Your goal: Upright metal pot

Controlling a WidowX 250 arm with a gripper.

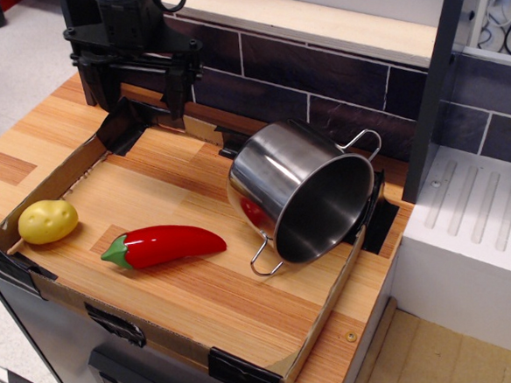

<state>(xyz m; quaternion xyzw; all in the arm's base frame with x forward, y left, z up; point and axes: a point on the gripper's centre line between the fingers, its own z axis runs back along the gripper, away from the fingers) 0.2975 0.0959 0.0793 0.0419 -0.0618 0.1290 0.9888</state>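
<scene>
Hovering at the back left corner of the counter (24,137), the claw (136,81) hangs with its two dark fingers spread apart and nothing between them, well apart from everything it has to handle. It sits above the rear edge of the shallow cardboard tray (57,175) that lies on the wooden top.

Inside that tray, toward the right rear corner, the metal pot (304,197) lies tipped on its side. Its dark, reflective mouth faces forward and to the right, toward the viewer, and its shiny wall faces up and left. One wire loop handle (362,140) sticks up near the tiled back wall, and the other (262,261) rests low, against the tray floor. A red reflection shows on the pot's lower wall.

Two toy foods share the tray: a red chili pepper (164,245) near the middle, just left of the pot but not touching it, and a yellow potato (47,221) at the far left edge.

My reading is that the task is only at the approach stage; the pot has not been touched. The next move calls for carrying the claw across to the right and down to the pot, taking hold of the upper rim or raised handle, then rotating the pot so its base settles flat. The smooth steel may slip or roll.
</scene>
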